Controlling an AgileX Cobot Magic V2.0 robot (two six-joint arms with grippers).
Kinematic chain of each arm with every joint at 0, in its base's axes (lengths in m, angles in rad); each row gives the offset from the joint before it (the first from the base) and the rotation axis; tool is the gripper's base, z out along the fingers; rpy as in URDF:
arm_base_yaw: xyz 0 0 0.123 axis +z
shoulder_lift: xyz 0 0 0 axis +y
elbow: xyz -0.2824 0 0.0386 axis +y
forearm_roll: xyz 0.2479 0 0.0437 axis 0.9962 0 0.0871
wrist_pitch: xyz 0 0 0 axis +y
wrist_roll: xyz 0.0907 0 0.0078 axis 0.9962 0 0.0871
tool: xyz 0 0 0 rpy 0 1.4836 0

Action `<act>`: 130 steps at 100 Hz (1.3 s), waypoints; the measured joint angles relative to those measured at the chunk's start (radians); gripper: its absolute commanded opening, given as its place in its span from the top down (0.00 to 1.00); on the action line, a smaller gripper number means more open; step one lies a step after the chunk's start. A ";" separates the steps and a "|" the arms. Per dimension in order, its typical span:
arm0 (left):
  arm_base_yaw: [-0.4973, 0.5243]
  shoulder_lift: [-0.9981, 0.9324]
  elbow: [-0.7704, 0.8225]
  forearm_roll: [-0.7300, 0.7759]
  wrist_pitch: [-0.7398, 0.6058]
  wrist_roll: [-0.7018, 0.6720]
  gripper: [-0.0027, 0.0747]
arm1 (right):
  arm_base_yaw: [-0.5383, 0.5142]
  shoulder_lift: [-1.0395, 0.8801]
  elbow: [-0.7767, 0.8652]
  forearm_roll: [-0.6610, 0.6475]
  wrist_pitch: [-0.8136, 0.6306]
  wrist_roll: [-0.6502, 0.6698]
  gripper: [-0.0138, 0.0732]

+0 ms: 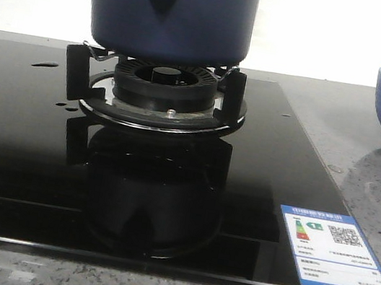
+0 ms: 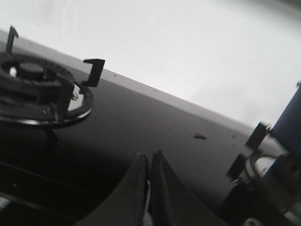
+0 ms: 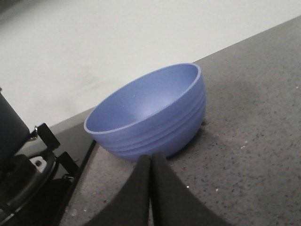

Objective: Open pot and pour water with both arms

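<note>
With both sets of fingers closed and empty, left (image 2: 149, 188) over the black hob (image 1: 19, 158), right (image 3: 151, 188) facing the blue bowl (image 3: 150, 115): open wide, then approach the pot (image 1: 169, 15) on the burner (image 1: 159, 86) squarely, avoiding the drops (image 1: 45, 65).

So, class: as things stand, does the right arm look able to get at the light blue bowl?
Probably yes. In the right wrist view the bowl sits on bare grey counter just beyond the shut right gripper, with nothing between them.
</note>
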 measured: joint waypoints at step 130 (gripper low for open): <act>-0.219 0.539 -0.669 -0.524 0.462 0.709 0.36 | 0.147 0.405 -0.611 -0.043 0.501 -0.166 0.32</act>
